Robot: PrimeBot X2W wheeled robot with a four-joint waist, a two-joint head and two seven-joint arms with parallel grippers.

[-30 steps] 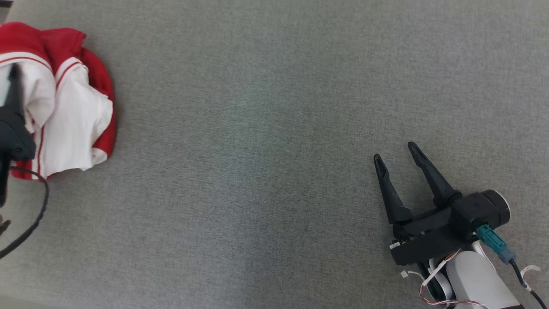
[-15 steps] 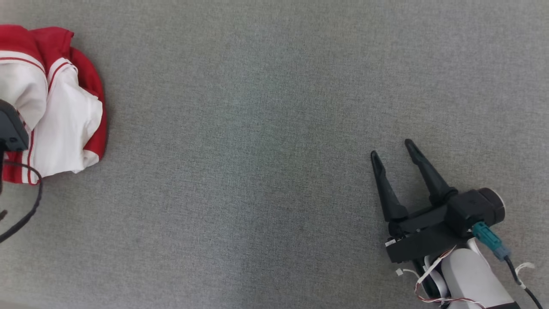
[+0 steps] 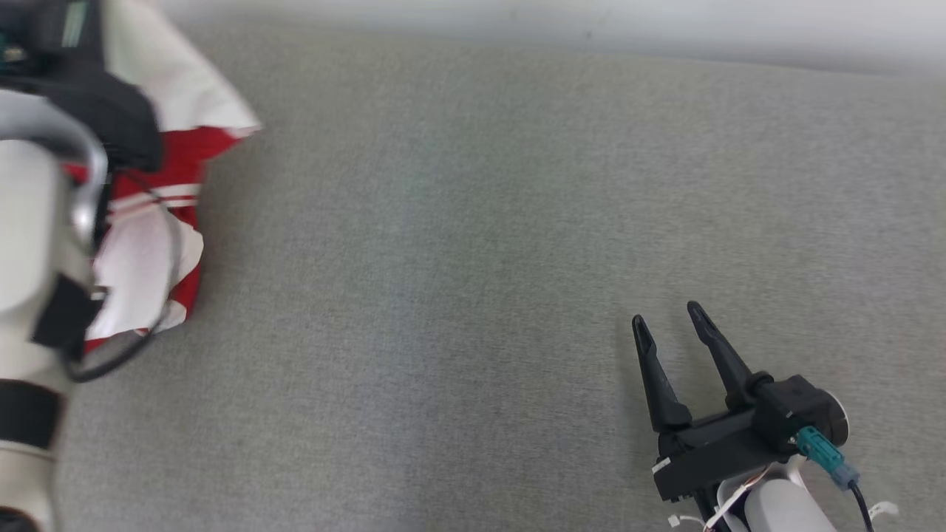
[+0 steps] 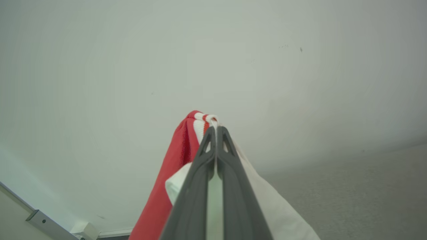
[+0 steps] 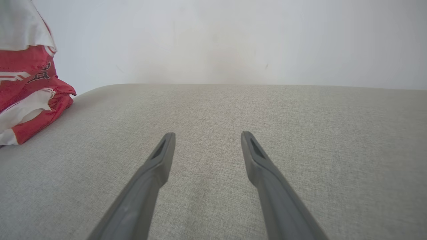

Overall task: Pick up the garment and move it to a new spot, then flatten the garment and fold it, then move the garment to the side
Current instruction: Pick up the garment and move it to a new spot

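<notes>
The left gripper [image 4: 216, 128] is pinched tight on a fold of the garment [image 4: 166, 180], with its pale forearm [image 3: 26, 222] along the head view's left edge. The right gripper [image 3: 667, 314] sits at the lower right, fingers spread wide, holding nothing

One garment [image 3: 148, 258], red and white, at far left of the head view. Two grippers: left gripper [image 4: 216, 128] low centre in its wrist view, right gripper [image 3: 667, 314] at lower right, two dark fingers [image 5: 156, 166] apiece. One grey surface [image 3: 443, 295]. One pale wall [image 5: 213, 40]. One teal plug [image 3: 817, 447], low at far right.
</notes>
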